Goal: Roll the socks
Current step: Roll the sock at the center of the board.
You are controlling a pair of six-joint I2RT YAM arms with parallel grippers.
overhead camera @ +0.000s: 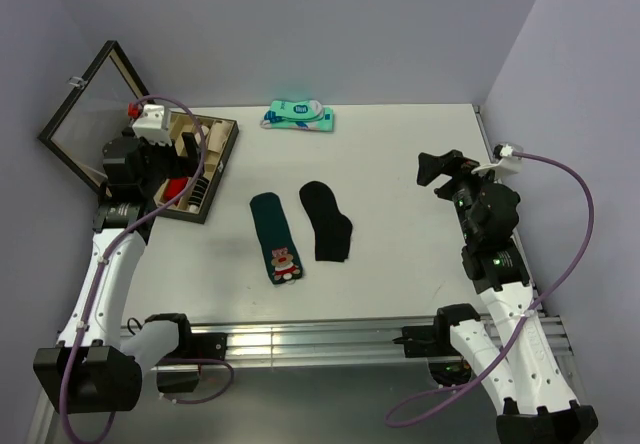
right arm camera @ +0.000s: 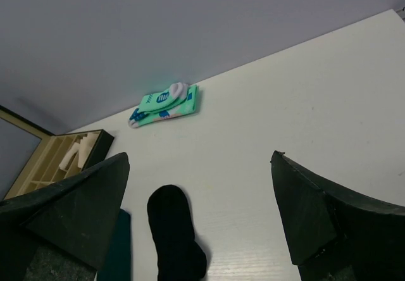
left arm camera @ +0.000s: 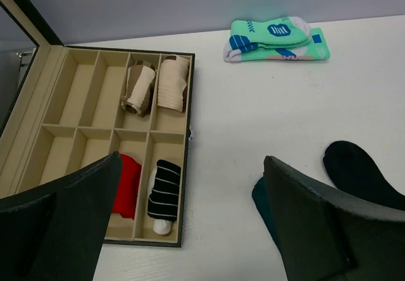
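Aluminium rail point(overhead camera: 320, 342): runs along the near edge, carrying both arm bases.
White counter point(overhead camera: 400, 154): matt and flat.
Dark green sock point(overhead camera: 277, 236): flat at centre, long axis near to far; the toe with its red-brown figure points to the near edge.
Black sock point(overhead camera: 327, 221): just right of the green one and apart from it, long axis near to far, slightly slanted; rounded end far, squared end near.
Right fingers point(right arm camera: 76, 211): spread wide, holding nothing, raised at the right, well apart from the socks.
Left fingers point(left arm camera: 69, 205): spread wide, holding nothing, above the divided box point(overhead camera: 215, 169) at far left.
Teal-and-white pack point(overhead camera: 299, 116): at the far edge.
Lilac walls point(overhead camera: 300, 34): close the back and sides.
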